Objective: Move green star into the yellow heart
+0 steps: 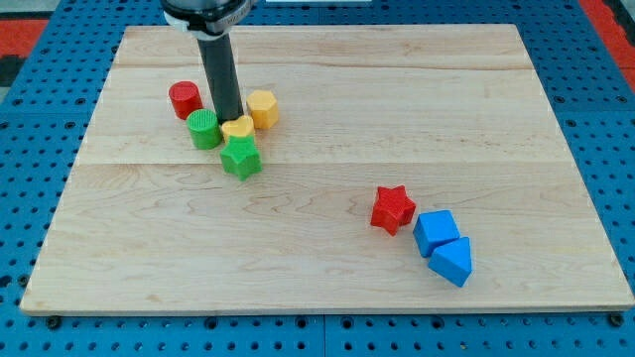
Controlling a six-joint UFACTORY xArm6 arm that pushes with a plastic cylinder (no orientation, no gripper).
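The green star (241,157) lies left of the board's middle, touching the yellow heart (238,128) just above it. My tip (228,118) stands at the heart's upper left edge, between a green round block (204,129) on the left and a yellow hexagon block (262,108) on the right. The rod rises straight to the view's top. The heart is partly hidden by the star.
A red round block (185,100) sits up-left of the cluster. At lower right lie a red star (393,208), a blue cube (436,232) and a blue triangle block (453,261). The wooden board (327,79) rests on a blue pegboard.
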